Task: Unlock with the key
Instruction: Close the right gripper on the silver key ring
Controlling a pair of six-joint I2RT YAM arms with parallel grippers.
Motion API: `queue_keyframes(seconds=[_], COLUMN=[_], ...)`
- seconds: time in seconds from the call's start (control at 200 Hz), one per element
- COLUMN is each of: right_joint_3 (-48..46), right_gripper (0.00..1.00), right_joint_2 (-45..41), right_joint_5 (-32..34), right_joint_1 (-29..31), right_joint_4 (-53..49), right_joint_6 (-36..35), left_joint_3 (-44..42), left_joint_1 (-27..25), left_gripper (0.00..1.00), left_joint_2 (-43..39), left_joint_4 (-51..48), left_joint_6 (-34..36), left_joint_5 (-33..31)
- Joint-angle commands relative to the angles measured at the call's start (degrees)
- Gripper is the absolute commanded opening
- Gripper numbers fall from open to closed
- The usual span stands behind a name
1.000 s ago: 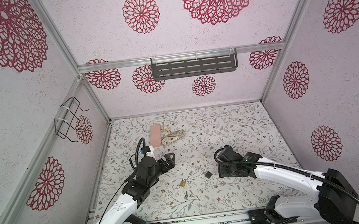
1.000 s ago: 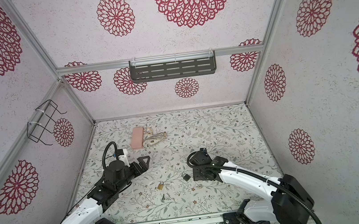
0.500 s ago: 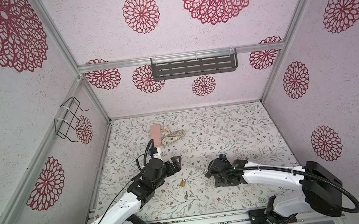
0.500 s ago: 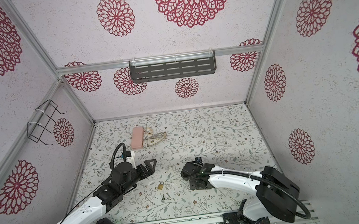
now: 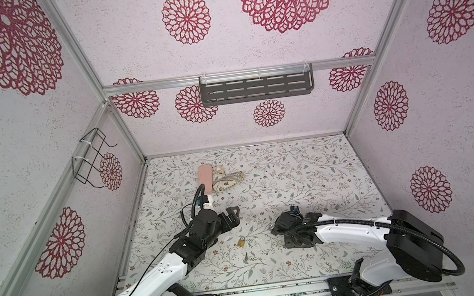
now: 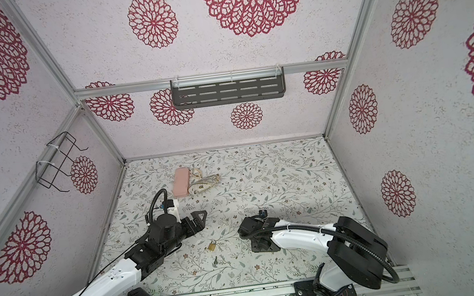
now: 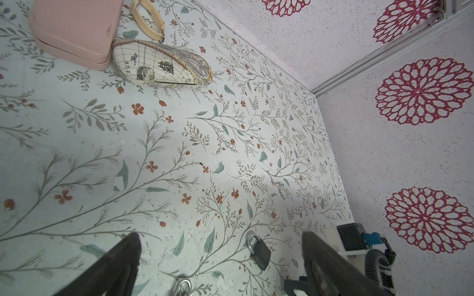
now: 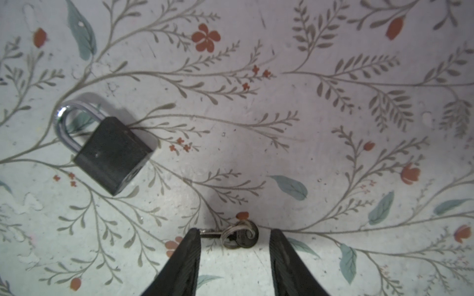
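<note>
Right gripper pointing down from a low, outstretched arm, jaws parted astride the key, one fingertip at its blade, nothing gripped, dark padlock near, toward the left gripper, itself spread wide, hovering.

Brass padlock near small key

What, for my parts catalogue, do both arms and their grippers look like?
The left arm and right arm have white shells with black joint housings. Each carries a looping black corrugated hose. The left gripper and right gripper are black, with tapered fingers.
</note>
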Motion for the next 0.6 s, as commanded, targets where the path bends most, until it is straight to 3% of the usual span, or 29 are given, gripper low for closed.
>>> queue_keyframes(seconds=[0.0, 0.59], right_joint_3=[0.6, 0.7], right_gripper=[0.47, 0.33], right_joint_2=[0.5, 3.1], right_joint_5=[1.9, 3.0], right_joint_1=[0.3, 0.1], right_joint_4=[-0.3, -1.4], right_joint_6=[0.5, -0.3], left_joint_3=[1.5, 2.2], left_joint_1=[-0.5, -0.5], left_gripper=[1.00, 1.00], left_joint_2=[0.7, 3.6], left_joint_4=[1.8, 3.9], left_joint_6=[-0.4, -0.7], left_joint_5=[-0.7, 1.2])
